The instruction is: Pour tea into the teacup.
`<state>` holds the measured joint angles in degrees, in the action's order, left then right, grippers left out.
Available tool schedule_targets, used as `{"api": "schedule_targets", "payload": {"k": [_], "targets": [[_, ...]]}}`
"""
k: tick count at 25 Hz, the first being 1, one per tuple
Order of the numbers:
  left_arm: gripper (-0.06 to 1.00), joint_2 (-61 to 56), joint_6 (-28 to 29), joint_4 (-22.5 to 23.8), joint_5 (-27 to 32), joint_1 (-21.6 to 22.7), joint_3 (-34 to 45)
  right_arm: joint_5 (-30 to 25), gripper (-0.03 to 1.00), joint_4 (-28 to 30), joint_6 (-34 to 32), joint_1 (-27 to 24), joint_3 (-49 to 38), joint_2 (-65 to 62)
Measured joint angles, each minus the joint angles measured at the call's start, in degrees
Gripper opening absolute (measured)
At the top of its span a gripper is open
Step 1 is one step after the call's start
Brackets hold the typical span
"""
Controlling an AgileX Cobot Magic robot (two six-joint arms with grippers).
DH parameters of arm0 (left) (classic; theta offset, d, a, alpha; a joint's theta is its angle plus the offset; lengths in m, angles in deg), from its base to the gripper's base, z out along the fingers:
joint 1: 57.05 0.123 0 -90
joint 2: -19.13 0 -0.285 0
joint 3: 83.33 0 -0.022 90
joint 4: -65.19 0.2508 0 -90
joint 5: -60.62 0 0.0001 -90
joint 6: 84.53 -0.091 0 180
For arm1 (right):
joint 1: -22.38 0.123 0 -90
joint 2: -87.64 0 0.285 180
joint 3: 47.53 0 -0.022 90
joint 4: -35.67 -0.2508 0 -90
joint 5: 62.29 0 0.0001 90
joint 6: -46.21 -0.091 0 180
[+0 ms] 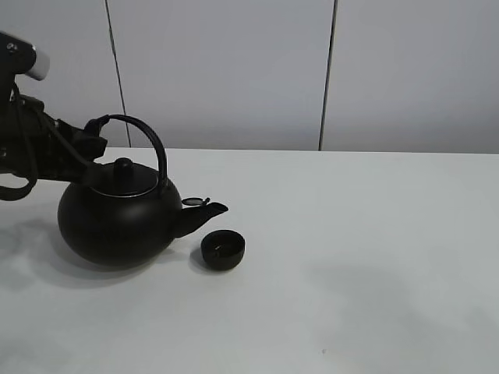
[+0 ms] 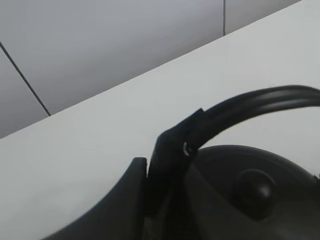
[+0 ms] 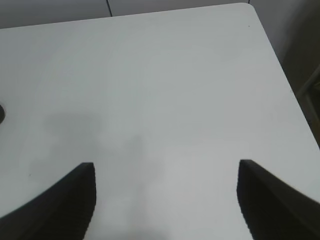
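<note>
A big round black kettle (image 1: 117,222) with an arched handle (image 1: 154,144) stands at the left of the white table, its spout (image 1: 204,212) pointing right. The tiny black teacup (image 1: 223,250) sits upright on the table just below and right of the spout tip. My left gripper (image 1: 95,134) is shut on the left end of the handle; the left wrist view shows its fingers (image 2: 167,160) clamped around the handle (image 2: 260,102) above the lid knob (image 2: 255,187). My right gripper (image 3: 165,200) is open and empty over bare table, out of the exterior view.
The white table (image 1: 359,257) runs to a grey panelled wall (image 1: 234,70) behind. In the right wrist view the table's corner (image 3: 247,6) and side edge show, with a dark sliver (image 3: 1,113) at the picture's border.
</note>
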<state>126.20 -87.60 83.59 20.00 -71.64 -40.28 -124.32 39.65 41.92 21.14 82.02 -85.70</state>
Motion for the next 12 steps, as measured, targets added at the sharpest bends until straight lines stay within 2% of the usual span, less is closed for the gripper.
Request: {"api": "schedule_targets", "payload": {"k": [12], "targets": [[0.13,0.00,-4.58,0.11,0.35,0.00,-0.14,0.00,0.53,0.00,0.00,0.00,0.00,0.00]]}}
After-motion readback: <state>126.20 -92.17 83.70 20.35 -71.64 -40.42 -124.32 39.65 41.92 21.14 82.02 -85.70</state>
